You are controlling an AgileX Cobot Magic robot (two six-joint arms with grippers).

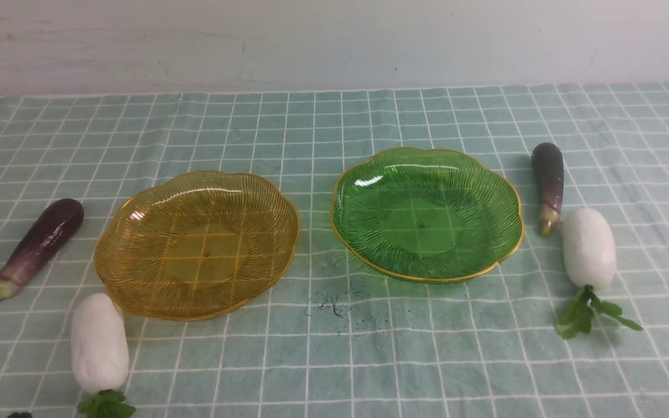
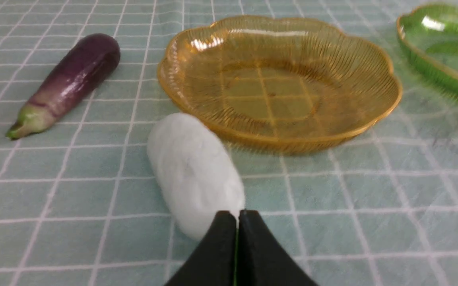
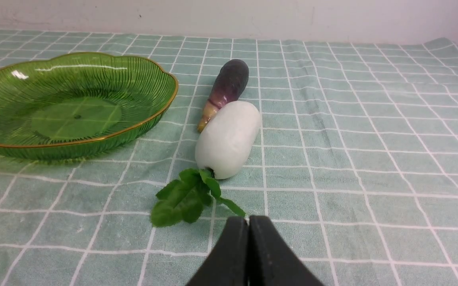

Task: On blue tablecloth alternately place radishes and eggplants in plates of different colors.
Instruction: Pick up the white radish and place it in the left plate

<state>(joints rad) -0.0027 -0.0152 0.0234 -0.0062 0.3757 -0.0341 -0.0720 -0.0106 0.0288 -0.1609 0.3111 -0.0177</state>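
Pale teal-blue tablecloth (image 1: 358,360), white-gridded, dark-smudged, backed by a white wall (image 1: 334,43). Nearest you: left gripper (image 2: 237,216) and right gripper (image 3: 248,222), each with its fingertips pressed together, nothing between them. Next, one white radish (image 1: 100,342), leafy end towards you, just beside the amber-yellow plate's near rim. One second white radish (image 1: 589,248), green-topped, to the right of the green plate. One amber-yellow scalloped plate (image 1: 207,249), gold-rimmed, bare inside; one dark purple eggplant (image 1: 38,249) to its left. One bright green scalloped plate (image 1: 424,217), likewise unfilled. Farthest, a slimmer eggplant (image 1: 548,186), beyond the second radish. Step in hand, you would judge: the start, nothing placed. Your next move calls for opening a gripper and lining it up over a radish's body.
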